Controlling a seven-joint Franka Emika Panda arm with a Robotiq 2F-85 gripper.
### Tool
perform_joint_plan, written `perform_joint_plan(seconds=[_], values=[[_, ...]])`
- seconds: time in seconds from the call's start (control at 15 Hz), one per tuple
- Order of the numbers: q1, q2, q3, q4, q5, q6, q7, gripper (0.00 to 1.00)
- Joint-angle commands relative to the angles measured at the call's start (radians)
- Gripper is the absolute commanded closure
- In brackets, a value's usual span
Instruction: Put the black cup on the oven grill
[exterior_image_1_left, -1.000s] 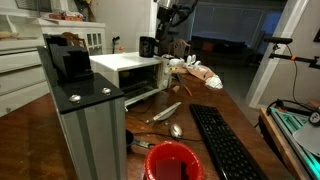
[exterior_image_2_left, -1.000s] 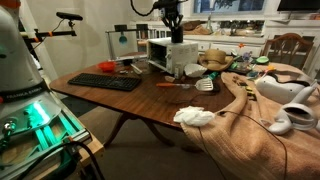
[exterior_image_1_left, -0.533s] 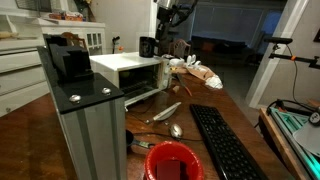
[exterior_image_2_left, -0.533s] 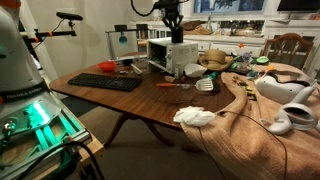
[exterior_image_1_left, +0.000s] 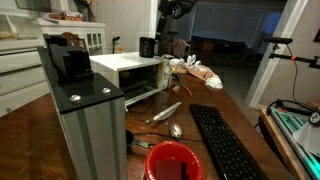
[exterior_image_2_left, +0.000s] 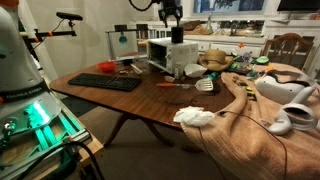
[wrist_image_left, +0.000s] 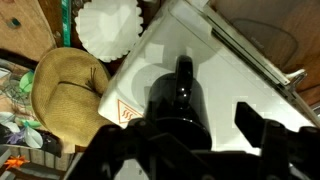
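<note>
Your gripper (exterior_image_2_left: 171, 13) hangs above the oven (wrist_image_left: 235, 75), fingers spread wide. The cup (wrist_image_left: 178, 95) stands upright on the oven top, directly beneath the gripper.

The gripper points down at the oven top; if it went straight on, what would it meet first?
Most likely the black cup, standing on the oven grill's white top directly below the gripper; the exact depth is unclear.

Your gripper (exterior_image_1_left: 171, 12) (exterior_image_2_left: 172, 14) has gone up a bit vs 1 s ago. In both exterior views it now sits higher in frame, approx. straight above its old spot. The gap betw. it and the black cup (exterior_image_1_left: 147, 46) on the oven grill (exterior_image_1_left: 128, 68) has grown.
</note>
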Motion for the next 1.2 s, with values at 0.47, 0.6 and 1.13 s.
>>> perform_joint_plan(seconds=[0.47,0.6,1.13], values=[[-0.056,-0.473,-0.057,-0.558,0.173,0.013,-0.195,0.00],[-0.054,-0.567,-0.096,-0.664,0.152,0.021,-0.188,0.00],[-0.087,-0.924,-0.184,-1.048,0.011,0.072,-0.027,0.00]])
